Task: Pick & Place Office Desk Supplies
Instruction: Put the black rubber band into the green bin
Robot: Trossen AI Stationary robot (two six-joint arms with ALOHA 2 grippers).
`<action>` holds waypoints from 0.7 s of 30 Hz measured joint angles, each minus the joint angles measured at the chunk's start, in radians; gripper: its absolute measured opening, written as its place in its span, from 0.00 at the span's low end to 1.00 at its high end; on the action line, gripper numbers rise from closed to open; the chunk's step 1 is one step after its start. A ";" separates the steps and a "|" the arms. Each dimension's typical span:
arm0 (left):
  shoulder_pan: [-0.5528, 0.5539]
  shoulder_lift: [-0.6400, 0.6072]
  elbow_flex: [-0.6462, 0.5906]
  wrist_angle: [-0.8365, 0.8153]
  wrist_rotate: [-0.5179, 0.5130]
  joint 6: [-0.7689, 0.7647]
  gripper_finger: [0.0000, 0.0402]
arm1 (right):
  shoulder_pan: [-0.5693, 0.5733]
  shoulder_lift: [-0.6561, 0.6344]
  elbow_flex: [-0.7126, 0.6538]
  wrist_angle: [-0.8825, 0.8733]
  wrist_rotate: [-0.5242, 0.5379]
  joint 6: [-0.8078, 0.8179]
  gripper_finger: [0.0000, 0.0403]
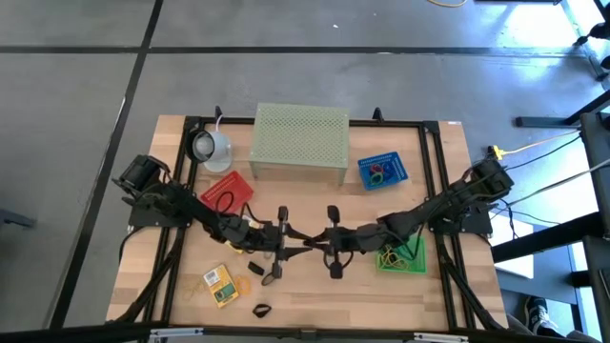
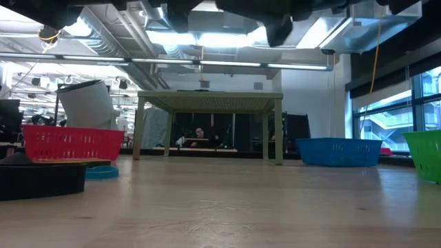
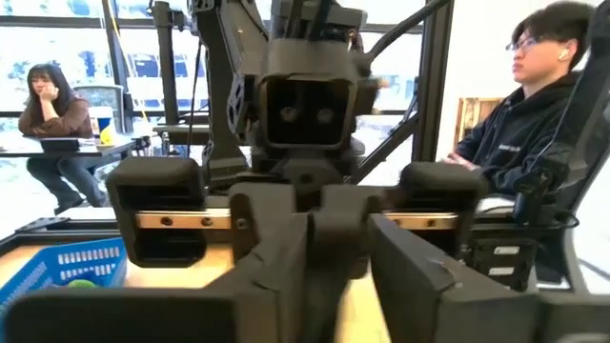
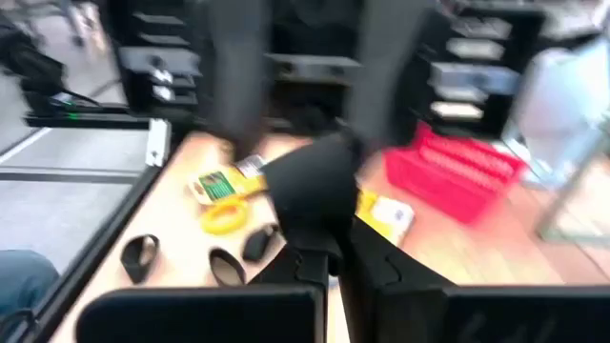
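My two arms meet over the middle of the table, high above it, with the grippers pointing at each other. My left gripper is open; its fingers frame the right arm's head. My right gripper is shut. Loose supplies lie flat on the wood near the front left: yellow printed packets, which also show in the right wrist view, a yellow loop and black clips. The blue basket holds coloured loops. My right gripper has a blurred black shape right ahead of its shut fingertips. I cannot tell whether it touches it or what it is.
A pale green perforated stand stands at the far middle, with a white cup to its left. A red basket is on the left and a green basket on the right. People sit beyond the table.
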 joint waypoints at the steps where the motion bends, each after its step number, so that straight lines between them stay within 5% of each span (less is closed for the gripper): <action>1: -0.001 0.000 0.000 0.003 0.000 -0.006 0.30 | 0.000 -0.018 0.000 -0.040 0.017 0.023 0.02; 12: -0.001 0.000 0.000 0.003 0.000 -0.011 0.44 | 0.074 -0.281 -0.001 -0.642 0.125 0.406 0.02; 17: -0.006 0.000 0.000 0.001 0.001 -0.012 0.43 | 0.194 -0.342 0.000 -0.831 -0.021 0.616 0.02; 21: -0.011 -0.001 0.000 0.002 0.000 -0.030 0.44 | 0.304 -0.344 0.000 -0.984 -0.041 0.804 0.02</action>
